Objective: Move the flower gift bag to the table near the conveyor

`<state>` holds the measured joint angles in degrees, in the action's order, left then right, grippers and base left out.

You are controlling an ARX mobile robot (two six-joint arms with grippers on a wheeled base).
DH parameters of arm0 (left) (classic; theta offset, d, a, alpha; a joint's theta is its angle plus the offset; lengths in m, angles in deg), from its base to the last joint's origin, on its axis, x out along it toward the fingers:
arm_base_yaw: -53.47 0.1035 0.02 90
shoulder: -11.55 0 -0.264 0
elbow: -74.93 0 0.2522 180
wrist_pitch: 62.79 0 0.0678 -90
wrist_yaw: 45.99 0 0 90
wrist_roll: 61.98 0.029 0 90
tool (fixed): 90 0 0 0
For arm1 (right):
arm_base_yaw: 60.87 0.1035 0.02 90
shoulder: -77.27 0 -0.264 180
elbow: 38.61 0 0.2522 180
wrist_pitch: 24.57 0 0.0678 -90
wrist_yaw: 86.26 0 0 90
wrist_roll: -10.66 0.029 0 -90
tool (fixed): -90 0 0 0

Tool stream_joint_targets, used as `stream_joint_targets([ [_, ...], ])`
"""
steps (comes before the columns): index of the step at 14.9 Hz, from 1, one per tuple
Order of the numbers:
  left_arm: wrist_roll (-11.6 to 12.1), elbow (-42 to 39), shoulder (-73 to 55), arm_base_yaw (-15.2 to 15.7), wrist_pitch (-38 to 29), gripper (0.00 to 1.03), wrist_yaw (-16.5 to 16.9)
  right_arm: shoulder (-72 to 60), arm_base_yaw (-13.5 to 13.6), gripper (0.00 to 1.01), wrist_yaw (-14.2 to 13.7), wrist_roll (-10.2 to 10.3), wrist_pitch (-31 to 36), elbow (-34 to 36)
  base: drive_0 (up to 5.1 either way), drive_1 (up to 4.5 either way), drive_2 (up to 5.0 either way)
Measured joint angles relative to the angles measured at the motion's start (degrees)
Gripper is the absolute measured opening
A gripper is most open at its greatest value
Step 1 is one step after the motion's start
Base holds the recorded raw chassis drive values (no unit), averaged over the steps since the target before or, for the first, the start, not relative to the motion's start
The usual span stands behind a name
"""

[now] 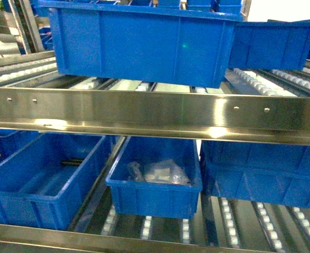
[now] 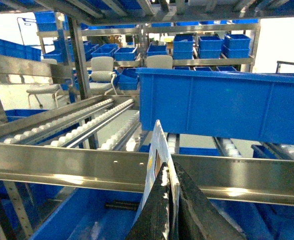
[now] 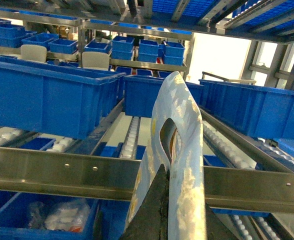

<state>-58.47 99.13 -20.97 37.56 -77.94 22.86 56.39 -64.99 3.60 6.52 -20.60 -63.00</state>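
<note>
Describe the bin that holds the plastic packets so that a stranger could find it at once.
Look under the wide steel beam of the conveyor, at the lower row of blue bins. The bin stands in the middle; it alone holds clear crumpled plastic packets, and it is narrower than its neighbours.

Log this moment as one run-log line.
left gripper: shut on white printed gift bag | right gripper: shut on pale glossy gift bag | facing: stainless-steel roller conveyor | table: not visible

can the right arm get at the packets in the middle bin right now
Probably not. The right tool is already shut on a bag, so it has no free grip. The steel rail also runs across in front, above the bin holding the packets.
</note>
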Motion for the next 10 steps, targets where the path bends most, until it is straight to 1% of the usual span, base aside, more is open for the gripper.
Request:
stream_joint_targets([
  [1,0.00,0.00,0.00,0.00,0.00,0.02,0.00,0.00,0.00,0.02,0.00,0.02,0.00,0.00,-4.7,0.99,3.7],
  [10,0.00,0.00,-0.04,0.00,-0.02,0.02,0.02,-0.02,0.00,0.02,-0.02,0.00,-0.13,0.00,-4.9,2.48,2.5],
])
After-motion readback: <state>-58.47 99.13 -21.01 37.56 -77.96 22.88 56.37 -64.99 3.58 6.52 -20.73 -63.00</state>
